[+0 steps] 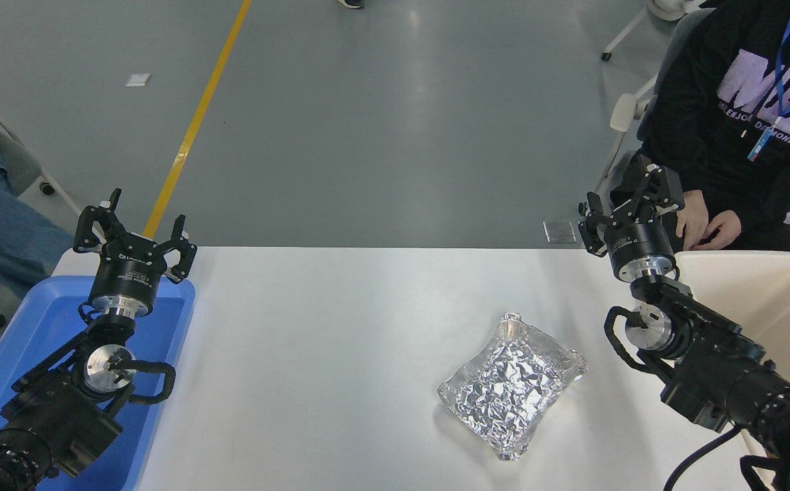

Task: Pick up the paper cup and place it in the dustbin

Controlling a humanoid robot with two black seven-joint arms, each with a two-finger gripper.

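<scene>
The paper cup does not show in the head view; it is hidden or out of view. The cream-beige dustbin (770, 286) stands at the table's right edge, partly cut off by the picture and partly covered by my right arm. What lies inside it cannot be seen. My right gripper (625, 199) is open and empty, raised at the table's far edge just left of the dustbin's far corner. My left gripper (137, 225) is open and empty, parked above the far end of the blue tray (40, 327).
A crinkled silver foil packet (514, 382) lies on the white table (313, 354) right of centre. A person in a black hoodie sits at the far right, a hand (705, 228) close behind my right gripper. Another person sits at the left edge.
</scene>
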